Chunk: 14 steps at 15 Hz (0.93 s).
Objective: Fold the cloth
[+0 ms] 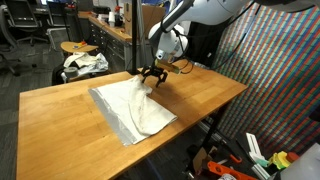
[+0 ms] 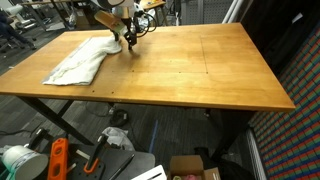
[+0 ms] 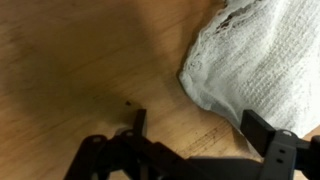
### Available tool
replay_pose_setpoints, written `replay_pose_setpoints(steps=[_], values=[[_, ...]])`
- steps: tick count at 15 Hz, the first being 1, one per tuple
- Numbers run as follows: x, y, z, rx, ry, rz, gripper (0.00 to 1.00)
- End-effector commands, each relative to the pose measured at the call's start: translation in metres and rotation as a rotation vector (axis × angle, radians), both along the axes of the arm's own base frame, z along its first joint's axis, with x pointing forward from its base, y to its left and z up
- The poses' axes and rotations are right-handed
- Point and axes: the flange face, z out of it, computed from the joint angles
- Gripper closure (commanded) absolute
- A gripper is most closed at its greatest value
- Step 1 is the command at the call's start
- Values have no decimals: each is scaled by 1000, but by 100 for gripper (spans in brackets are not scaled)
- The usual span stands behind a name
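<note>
Only in the wrist view: close look at the weave of the cloth (image 3: 262,58), loose and gauzy, its rounded wrinkled edge lying on the bare wood of the counter (image 3: 80,60). Also there, two dark fingers (image 3: 138,122) of the pincer (image 3: 195,122), standing wide apart, gripping nothing; between them only wood and the edge of the cloth. Cannot tell whether the finger at the picture's right touches the fabric.

Only in the exterior views: the whole shape of the cloth. In an exterior view (image 1: 135,108), spread as an off-white sheet with a greyish border, rumpled in the middle, lying short of the counter (image 1: 60,120) edge, with the pincer (image 1: 152,76) low over its far corner. In an exterior view (image 2: 80,62), looks more bunched and narrow, near one corner of the counter (image 2: 200,70), pincer (image 2: 130,42) at its end.

Only in an exterior view: a fabric bundle (image 1: 85,62) on a stool behind the counter. Only in an exterior view: an orange tool (image 2: 58,160) on a dark side table and a cardboard box (image 2: 190,168) on the floor below.

Counted: one cloth, one counter, one pincer with two fingers, one bundle, one box.
</note>
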Motion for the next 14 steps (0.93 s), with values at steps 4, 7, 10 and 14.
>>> replay_pose_setpoints(steps=[4, 7, 10, 14], values=[[4, 6, -1, 62, 62, 49, 47], [-3, 10, -2, 94, 107, 80, 69], [-9, 11, -2, 120, 150, 108, 85], [-13, 8, 1, 149, 185, 126, 87]])
